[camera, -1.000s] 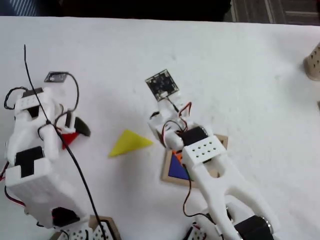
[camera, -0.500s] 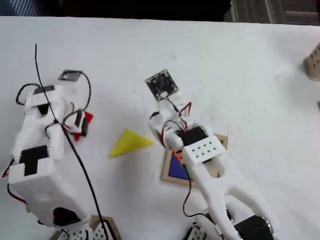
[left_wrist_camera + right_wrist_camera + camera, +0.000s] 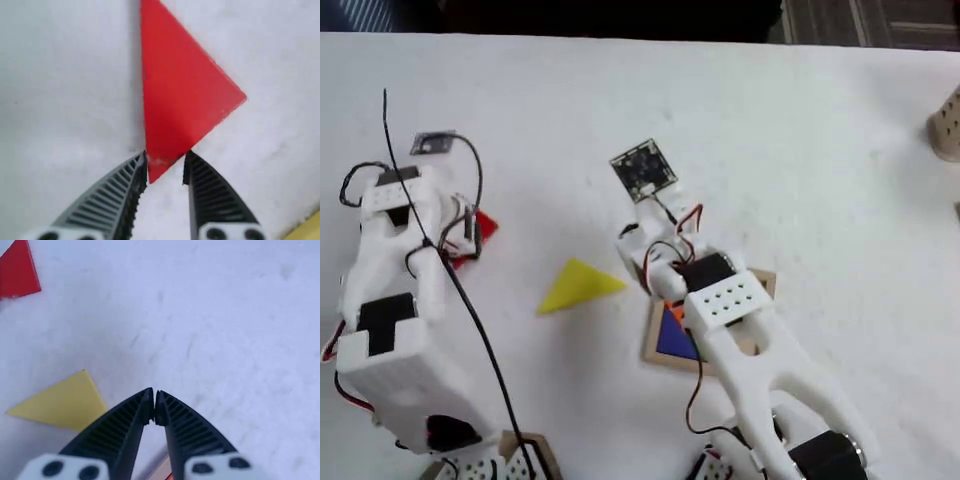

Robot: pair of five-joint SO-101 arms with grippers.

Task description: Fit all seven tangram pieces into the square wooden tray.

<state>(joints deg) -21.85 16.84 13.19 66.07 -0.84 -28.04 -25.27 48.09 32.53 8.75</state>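
The red triangle (image 3: pixel 180 95) lies on the white table, one corner pinched between the fingertips of my left gripper (image 3: pixel 165 167), which is shut on it. From above, this red triangle (image 3: pixel 485 226) peeks out beside the left arm at the left. The yellow triangle (image 3: pixel 578 285) lies flat mid-table, apart from both arms. The square wooden tray (image 3: pixel 761 281) sits mostly under the right arm, with a blue piece (image 3: pixel 675 337) and an orange sliver (image 3: pixel 676 313) showing in it. My right gripper (image 3: pixel 155 400) is shut on nothing, hovering just past the yellow triangle (image 3: pixel 60 402).
A small black circuit board (image 3: pixel 644 168) on wires lies beyond the tray, another (image 3: pixel 432 143) by the left arm. A perforated tan object (image 3: pixel 947 125) stands at the right edge. A black cable (image 3: pixel 470 320) trails over the left arm. The far table is open white cloth.
The left gripper has carried the red triangle away from the table's front edge, then slightly leftward. The right arm and yellow triangle have not moved.
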